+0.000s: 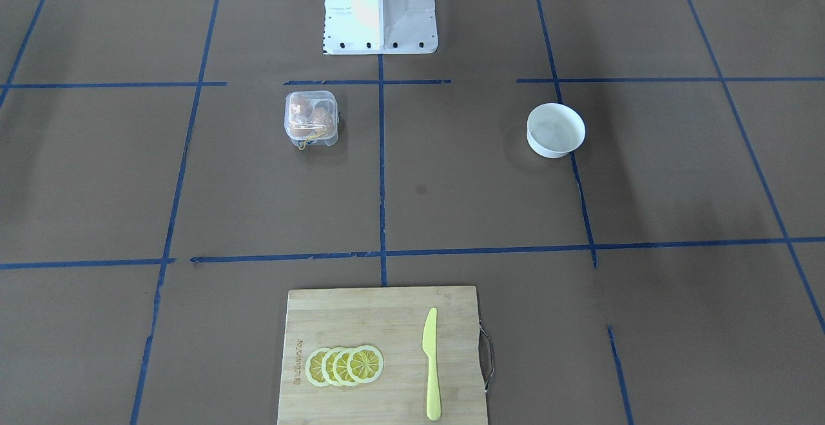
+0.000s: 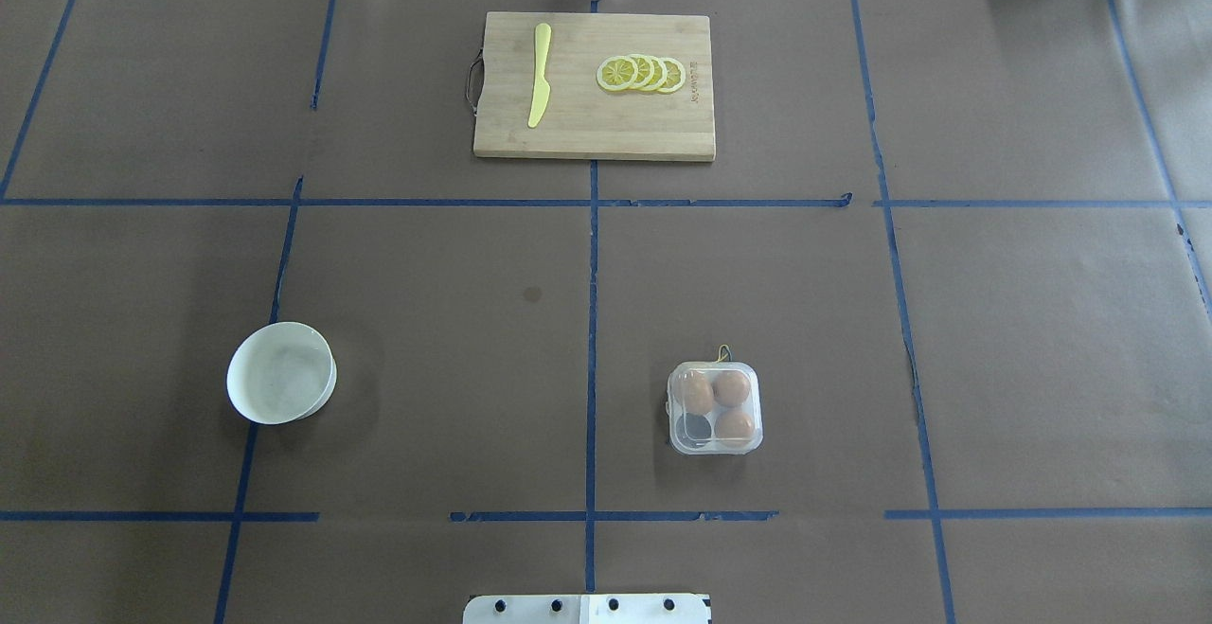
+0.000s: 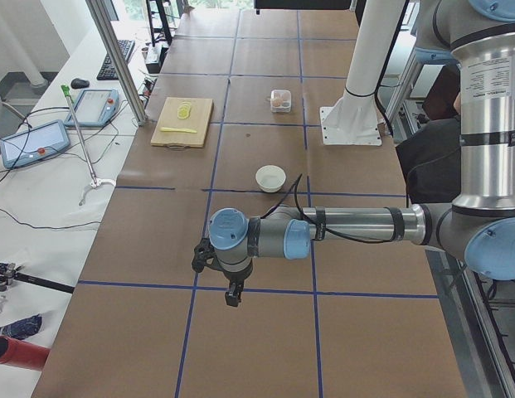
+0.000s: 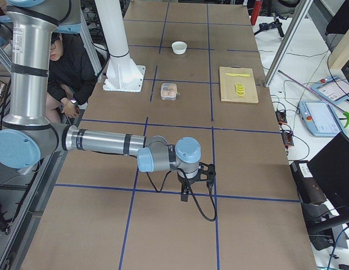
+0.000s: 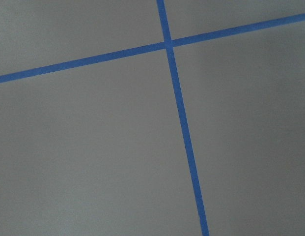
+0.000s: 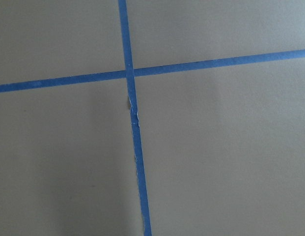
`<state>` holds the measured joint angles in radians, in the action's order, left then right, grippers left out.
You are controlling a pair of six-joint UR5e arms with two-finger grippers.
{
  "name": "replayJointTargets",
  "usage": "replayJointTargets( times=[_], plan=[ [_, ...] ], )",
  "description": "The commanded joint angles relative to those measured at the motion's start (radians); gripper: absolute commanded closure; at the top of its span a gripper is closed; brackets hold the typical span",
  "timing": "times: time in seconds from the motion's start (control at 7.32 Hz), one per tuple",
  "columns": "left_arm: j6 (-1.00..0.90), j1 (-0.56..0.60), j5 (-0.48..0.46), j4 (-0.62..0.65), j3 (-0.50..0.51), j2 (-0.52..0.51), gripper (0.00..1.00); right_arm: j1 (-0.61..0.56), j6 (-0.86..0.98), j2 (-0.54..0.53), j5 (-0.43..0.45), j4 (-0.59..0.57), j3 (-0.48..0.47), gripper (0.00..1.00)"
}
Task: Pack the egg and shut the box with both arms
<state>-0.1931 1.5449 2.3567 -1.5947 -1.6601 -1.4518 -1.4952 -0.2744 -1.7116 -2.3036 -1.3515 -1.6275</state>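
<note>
The big brown table [image 2: 1042, 321] holds everything. The left arm [image 3: 357, 224] and the right arm [image 4: 101, 140] hang low, well apart from the box [image 2: 715, 408], one out past each side of it. The left gripper [image 3: 228, 290] and the right gripper [image 4: 188, 188] are both spread wide. The wooden board [image 2: 595, 132] is far from the box. The white bowl [image 2: 281, 373] is well apart from it, on the robot's left. The egg [image 2: 731, 387] sits in the box with two more. The lid looks down. I think the job now is to press it tight. One gripper should hold the box's side so it cannot slide. The other should push down softly and flat, so no shell cracks.
</note>
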Motion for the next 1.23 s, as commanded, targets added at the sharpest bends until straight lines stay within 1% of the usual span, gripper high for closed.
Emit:
replayJointTargets(
  times=[0.0,1.09],
  plan=[
    [0.0,0.004,0.0,-0.002,-0.007,0.001,0.0,0.001,0.0,0.006,0.003,0.0,-0.002,0.0],
    [0.0,0.006,0.001,-0.002,-0.018,-0.001,0.0,0.019,0.0,0.024,0.001,0.003,0.011,0.0]
  ],
)
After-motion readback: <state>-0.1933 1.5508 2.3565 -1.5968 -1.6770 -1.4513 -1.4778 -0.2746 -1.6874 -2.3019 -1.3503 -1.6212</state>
